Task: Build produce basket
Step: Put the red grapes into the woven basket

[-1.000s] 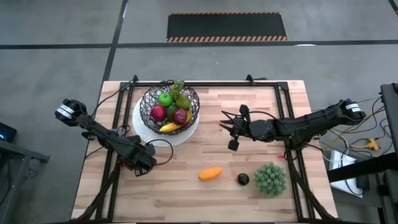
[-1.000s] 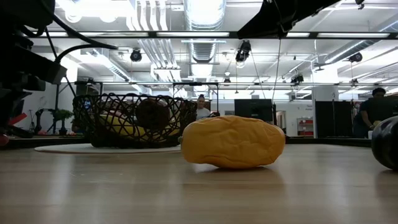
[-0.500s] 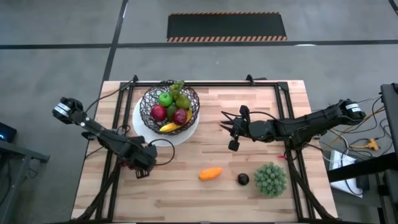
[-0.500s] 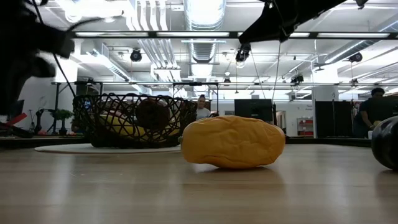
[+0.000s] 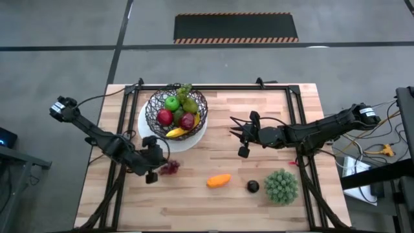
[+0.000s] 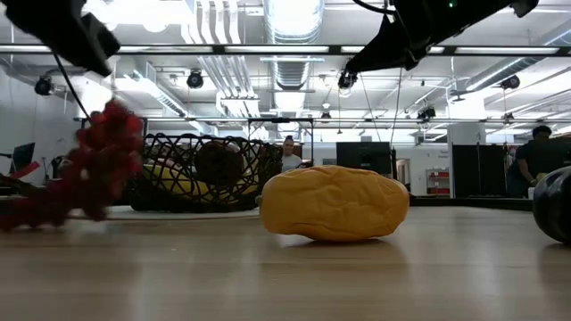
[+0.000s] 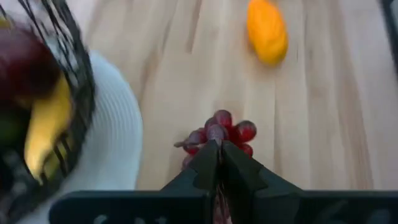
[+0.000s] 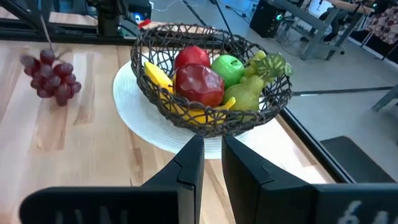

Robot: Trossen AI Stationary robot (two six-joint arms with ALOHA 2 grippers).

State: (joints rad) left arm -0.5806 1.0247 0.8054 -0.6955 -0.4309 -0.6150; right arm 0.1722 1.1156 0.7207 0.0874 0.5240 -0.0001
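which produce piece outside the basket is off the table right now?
The red grape bunch: the left gripper is shut on its stem and it hangs clear of the wood. The orange piece and dark plum both lie on the table, ungripped.

The left tool [image 5: 157, 169] has closed on the purple grapes [image 5: 171, 168] and lifted them off the table [image 5: 259, 194].

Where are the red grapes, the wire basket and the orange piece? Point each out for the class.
red grapes [image 8: 51, 78], right wrist view, middle of the hanging bunch.
wire basket [image 5: 155, 103], high view, left part of its rim.
orange piece [image 6: 335, 202], low view, centre of its front face.
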